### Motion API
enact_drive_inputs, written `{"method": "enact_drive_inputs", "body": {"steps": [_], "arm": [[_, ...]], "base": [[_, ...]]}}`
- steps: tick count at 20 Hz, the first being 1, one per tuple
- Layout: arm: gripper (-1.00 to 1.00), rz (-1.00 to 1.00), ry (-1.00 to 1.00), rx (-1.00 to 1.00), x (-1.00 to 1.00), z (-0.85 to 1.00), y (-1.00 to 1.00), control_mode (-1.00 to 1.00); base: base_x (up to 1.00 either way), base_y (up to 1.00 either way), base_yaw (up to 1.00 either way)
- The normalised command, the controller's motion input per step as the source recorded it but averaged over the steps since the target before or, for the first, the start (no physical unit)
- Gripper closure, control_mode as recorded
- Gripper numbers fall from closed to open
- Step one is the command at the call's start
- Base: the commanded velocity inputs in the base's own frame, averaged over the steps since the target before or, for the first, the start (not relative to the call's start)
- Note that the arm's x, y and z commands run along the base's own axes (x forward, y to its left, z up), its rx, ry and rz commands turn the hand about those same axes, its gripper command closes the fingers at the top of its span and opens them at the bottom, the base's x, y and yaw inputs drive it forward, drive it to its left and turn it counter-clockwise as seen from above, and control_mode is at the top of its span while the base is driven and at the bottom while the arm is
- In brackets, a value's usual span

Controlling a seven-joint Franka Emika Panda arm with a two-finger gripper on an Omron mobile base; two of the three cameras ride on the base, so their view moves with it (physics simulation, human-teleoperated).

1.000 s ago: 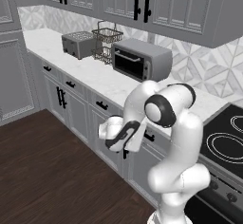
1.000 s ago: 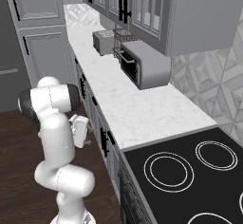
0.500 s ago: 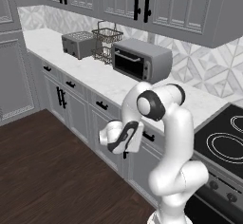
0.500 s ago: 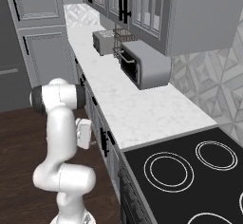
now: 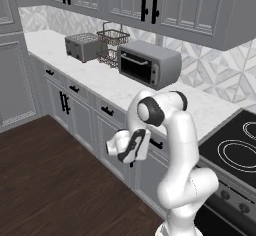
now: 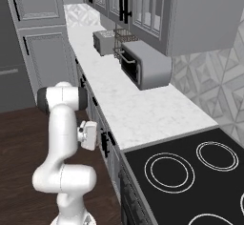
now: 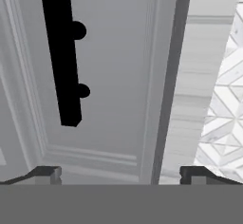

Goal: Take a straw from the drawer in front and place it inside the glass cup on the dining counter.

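We hold the tool spread, its 2 fingertips wide apart and empty, facing the closed drawer just beneath the tabletop. Its black handle lies off to one side, so we judge the hand must re-centre before gripping it.

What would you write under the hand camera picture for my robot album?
The open gripper faces the closed grey drawer, its black bar handle just ahead and off to one side.

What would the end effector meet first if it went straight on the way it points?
Probably the closed drawer front, beside its black bar handle. The end effector is open; its distance from the panel is unclear.
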Motion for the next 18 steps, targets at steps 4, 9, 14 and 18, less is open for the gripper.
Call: {"method": "enact_drive_inputs", "body": {"steps": [4,9,14,18], "arm": [[-1.00,0.07,0.00,0.00,0.25,-0.30,-0.19,-1.00],[-1.00,0.09,0.00,0.00,0.28,-0.28,-0.14,-1.00],[-1.00,0.10,0.00,0.00,0.34,-0.27,-0.13,-1.00],[-1.00,0.09,0.00,0.00,0.46,-0.30,-0.06,-1.00]], "base": [[0.00,0.00,0.00],[0.00,0.00,0.00],[0.00,0.00,0.00],[0.00,0.00,0.00]]}}
